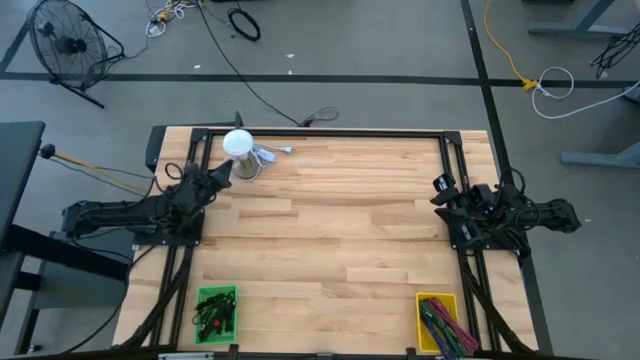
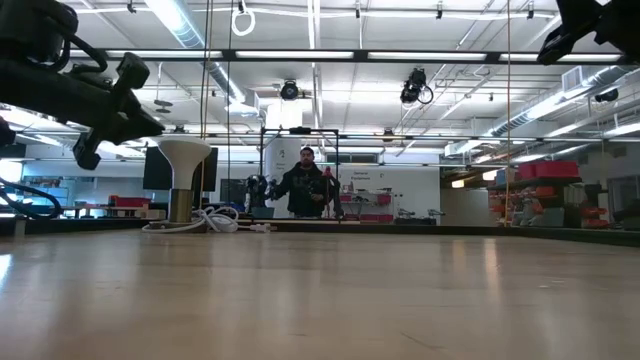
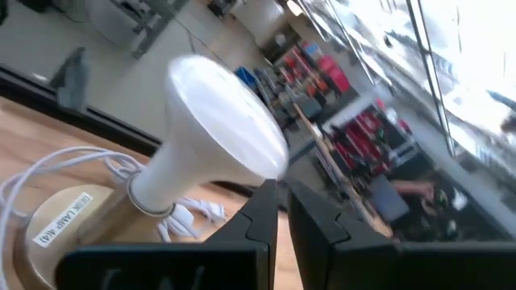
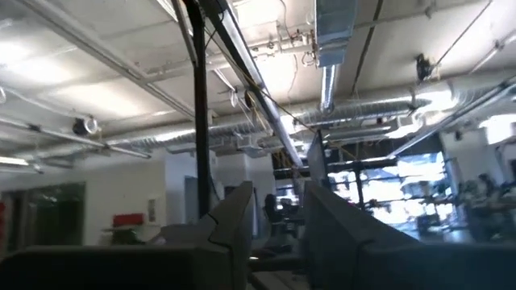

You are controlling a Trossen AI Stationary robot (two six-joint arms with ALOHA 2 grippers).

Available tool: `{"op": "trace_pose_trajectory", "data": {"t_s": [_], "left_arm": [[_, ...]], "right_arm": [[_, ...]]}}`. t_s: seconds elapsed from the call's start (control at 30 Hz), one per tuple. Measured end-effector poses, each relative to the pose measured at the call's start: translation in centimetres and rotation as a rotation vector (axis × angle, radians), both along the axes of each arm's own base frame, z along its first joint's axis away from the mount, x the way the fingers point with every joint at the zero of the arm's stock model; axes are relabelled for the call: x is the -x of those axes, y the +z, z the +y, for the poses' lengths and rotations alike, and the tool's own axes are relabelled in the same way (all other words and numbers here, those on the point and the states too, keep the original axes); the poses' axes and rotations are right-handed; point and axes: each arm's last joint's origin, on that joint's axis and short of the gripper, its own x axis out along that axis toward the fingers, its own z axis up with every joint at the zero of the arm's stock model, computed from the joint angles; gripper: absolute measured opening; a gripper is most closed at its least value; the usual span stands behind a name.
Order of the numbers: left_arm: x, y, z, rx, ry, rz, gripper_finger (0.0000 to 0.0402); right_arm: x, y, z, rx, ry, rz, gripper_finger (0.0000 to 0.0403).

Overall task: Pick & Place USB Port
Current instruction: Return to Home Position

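Observation:
A white lamp [image 1: 238, 145] stands on a round wooden base [image 1: 246, 169] near the table's far left corner. Its white cable [image 1: 274, 151] lies on the table beside the base. In the left wrist view the lamp shade [image 3: 226, 121], the labelled base [image 3: 60, 225] and the cable loops [image 3: 56, 165] show close ahead. My left gripper [image 1: 218, 180] hovers just left of the base, raised above the table [image 2: 105, 95], its fingers [image 3: 262, 221] shut and holding nothing. My right gripper [image 1: 441, 190] waits at the right edge, pointing up at the ceiling [image 4: 278, 205], open. No separate USB port shows.
A green bin [image 1: 216, 312] of dark parts sits at the near left edge. A yellow bin [image 1: 440, 322] of coloured pieces sits at the near right. The wooden table's middle [image 1: 330, 220] is bare. A person [image 2: 305, 185] stands far behind the table.

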Motion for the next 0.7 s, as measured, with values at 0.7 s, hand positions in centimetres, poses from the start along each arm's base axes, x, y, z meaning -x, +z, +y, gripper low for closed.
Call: {"op": "trace_pose_trajectory", "data": {"t_s": [0.7], "left_arm": [[-1.4, 1.9, -2.9, -0.675, -1.065, 0.264, 0.0035]], "right_arm": [[-1.4, -3.6, -0.8, 0.08, -0.356, 0.402, 0.0111]]}}
